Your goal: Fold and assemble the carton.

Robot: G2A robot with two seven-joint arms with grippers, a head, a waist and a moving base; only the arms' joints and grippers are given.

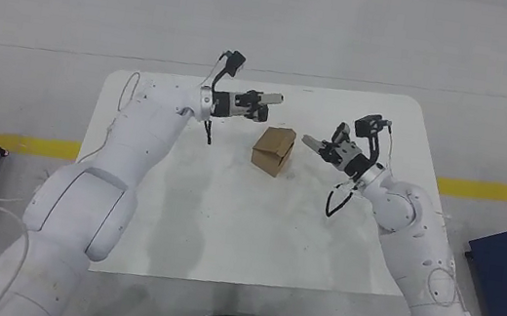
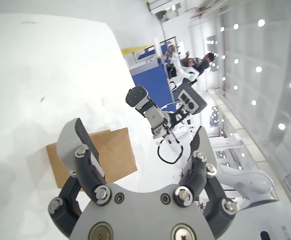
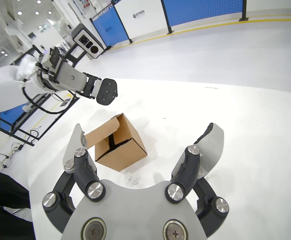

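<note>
Subject of inspection: one small carton (image 3: pixel 120 147) of plain brown corrugated board, roughly cube-shaped, resting on the white table (image 1: pixel 221 242) between the two hands. It lies just ahead of the right gripper (image 3: pixel 145 133), slightly toward one finger, near but not touching. From the left gripper (image 2: pixel 138 141) it sits ahead and below, partly hidden behind one finger, also clear of contact. Both grippers stand wide open and empty. The face toward the right gripper is partly open, with the inside showing and dark gaps at the seams. One loose flap (image 3: pixel 102 133) projects outward from that face, and its free end is curled over. Panels are matte, flat and sharp-edged, and no tape or glue is evident. Assessment: the carton is judged light and hollow. It should be stiff along its creases but easily dented on an open panel, and likely to slide on the smooth tabletop if pushed from one side only. The recommended hold is across two opposite closed walls near the corners, where the board is strongest. The other hand should take the projecting flap near its free edge to press it home. The fingers carry dark, ribbed pads (image 2: pixel 87 139) that should grip the dry board adequately. Firm squeezing at mid-panel risks collapsing the shape.
</note>
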